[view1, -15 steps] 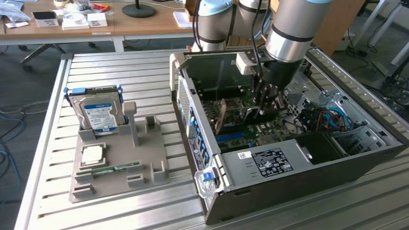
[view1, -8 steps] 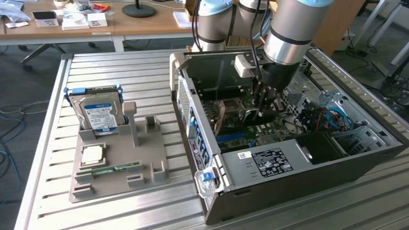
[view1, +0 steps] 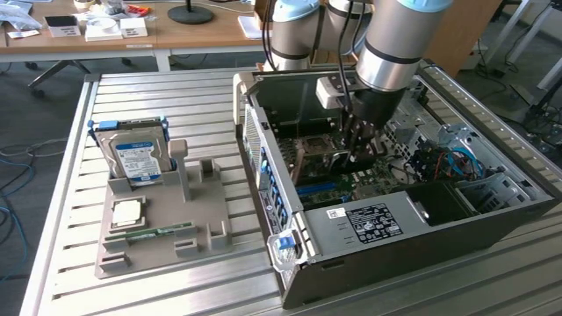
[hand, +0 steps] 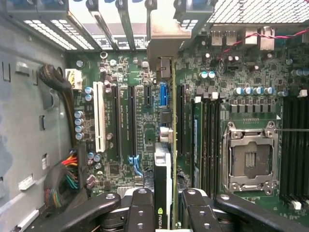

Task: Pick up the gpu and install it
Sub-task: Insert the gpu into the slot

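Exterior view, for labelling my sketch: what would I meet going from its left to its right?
hard drive → blue latch on the open case's corner → gripper shut on the gpu → blue cables

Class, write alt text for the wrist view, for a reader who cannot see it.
The gripper holds the gpu edge-on over a green motherboard inside the computer case. Beside the card lie expansion slots and an empty processor socket.
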`<control>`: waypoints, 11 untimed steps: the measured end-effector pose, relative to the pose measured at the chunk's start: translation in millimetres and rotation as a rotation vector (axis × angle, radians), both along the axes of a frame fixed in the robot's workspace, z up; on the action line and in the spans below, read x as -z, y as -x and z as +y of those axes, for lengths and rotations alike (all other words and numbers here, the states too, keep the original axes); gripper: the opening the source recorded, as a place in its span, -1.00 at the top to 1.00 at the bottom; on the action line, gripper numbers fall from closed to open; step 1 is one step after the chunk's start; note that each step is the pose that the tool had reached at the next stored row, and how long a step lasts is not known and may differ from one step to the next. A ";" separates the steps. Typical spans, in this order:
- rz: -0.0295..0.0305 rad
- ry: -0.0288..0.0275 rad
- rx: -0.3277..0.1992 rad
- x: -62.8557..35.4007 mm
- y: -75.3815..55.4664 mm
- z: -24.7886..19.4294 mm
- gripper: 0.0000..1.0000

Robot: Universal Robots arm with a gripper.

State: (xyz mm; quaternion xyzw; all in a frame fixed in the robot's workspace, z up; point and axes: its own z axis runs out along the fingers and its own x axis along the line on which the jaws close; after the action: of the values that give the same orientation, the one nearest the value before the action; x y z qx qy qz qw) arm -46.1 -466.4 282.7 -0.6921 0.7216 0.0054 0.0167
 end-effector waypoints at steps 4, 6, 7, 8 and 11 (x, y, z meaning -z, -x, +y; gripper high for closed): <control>-0.0001 -0.0003 0.000 0.6 3.6 0.0 0.47; -0.0002 -0.0003 0.000 0.9 5.7 0.1 0.47; -0.0001 -0.0003 0.000 0.9 6.6 0.0 0.47; 0.0000 -0.0001 0.000 0.9 7.3 0.0 0.47; -0.0001 -0.0002 0.000 1.0 7.9 -0.1 0.47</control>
State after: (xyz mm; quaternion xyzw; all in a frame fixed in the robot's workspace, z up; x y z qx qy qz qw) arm -54.0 -466.4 281.7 -0.6921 0.7216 0.0054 0.0167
